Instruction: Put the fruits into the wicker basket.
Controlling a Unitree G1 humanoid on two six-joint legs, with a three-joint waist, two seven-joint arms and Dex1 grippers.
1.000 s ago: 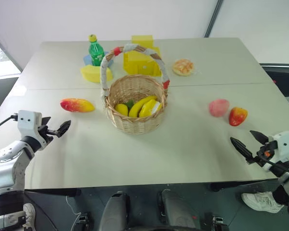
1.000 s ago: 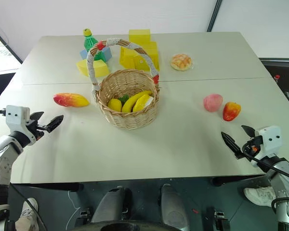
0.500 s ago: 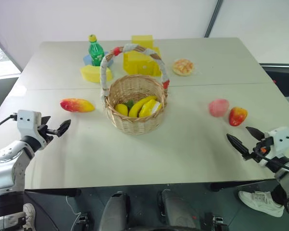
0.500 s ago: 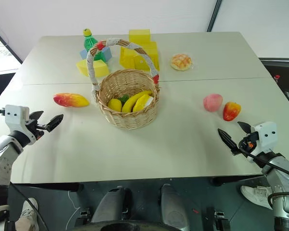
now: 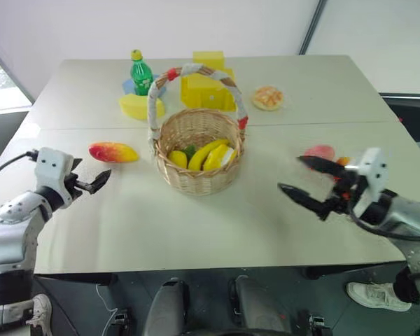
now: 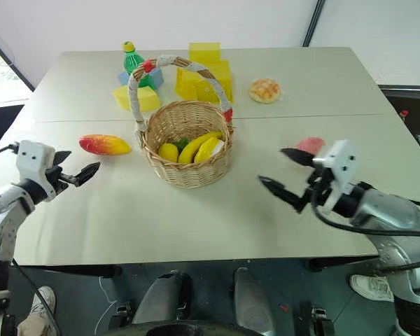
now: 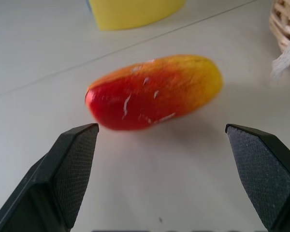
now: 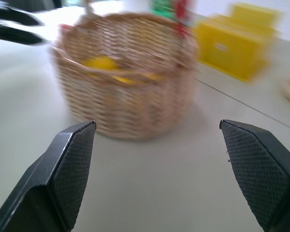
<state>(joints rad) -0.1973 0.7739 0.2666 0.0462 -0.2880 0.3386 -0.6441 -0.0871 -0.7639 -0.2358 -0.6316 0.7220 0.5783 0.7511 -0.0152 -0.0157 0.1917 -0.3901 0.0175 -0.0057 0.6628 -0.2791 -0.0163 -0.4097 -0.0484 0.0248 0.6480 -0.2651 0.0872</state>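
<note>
Though blurred, block's sticker behind wicker basket

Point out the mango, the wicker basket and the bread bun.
mango (image 7: pixel 152 92), left wrist view, middle of its red-and-yellow skin.
wicker basket (image 5: pixel 196 179), left eye view, front of its woven wall.
bread bun (image 6: pixel 264 89), right eye view, centre of its golden top.

A: From where do the two eye views look?
B: High above the worktop, facing forward and down; both share the wicker basket.
A: And the wrists?
B: Low: left close on the mango, right facing that basket from nearby.
</note>
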